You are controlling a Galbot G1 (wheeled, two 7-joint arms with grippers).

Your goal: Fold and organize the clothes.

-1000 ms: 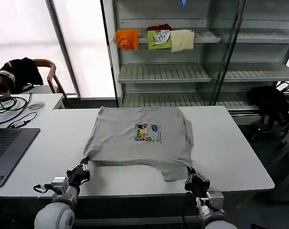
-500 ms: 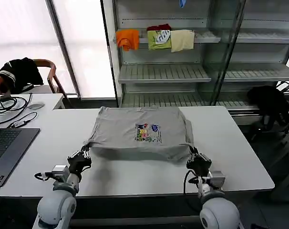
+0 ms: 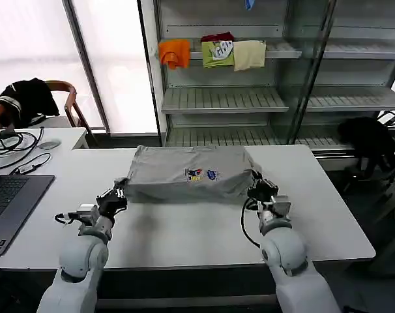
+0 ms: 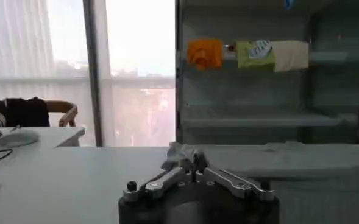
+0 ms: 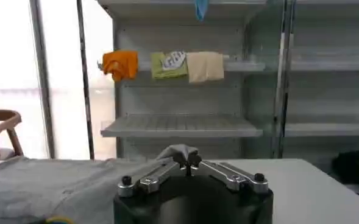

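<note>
A light grey shirt (image 3: 184, 173) with a small multicoloured chest print lies on the white table (image 3: 184, 228), its near half lifted and carried toward the far side. My left gripper (image 3: 117, 195) is shut on the shirt's near left corner (image 4: 180, 153). My right gripper (image 3: 257, 190) is shut on the near right corner (image 5: 178, 152). Both corners are bunched between the closed fingers, well above the table. The shirt's front edge hangs between the two grippers, folding over the part behind it.
A laptop (image 3: 8, 205), cables and a mouse (image 3: 49, 145) lie at the table's left. Behind stands a metal shelf rack (image 3: 249, 98) with orange, green and cream folded cloths (image 3: 214, 53). A chair with a black garment (image 3: 28, 98) is far left; another black garment (image 3: 367, 140) is right.
Both grippers have moved away from the table's near edge toward the far side, carrying the shirt's near hem up and over. The visible shirt has become shorter front to back.
</note>
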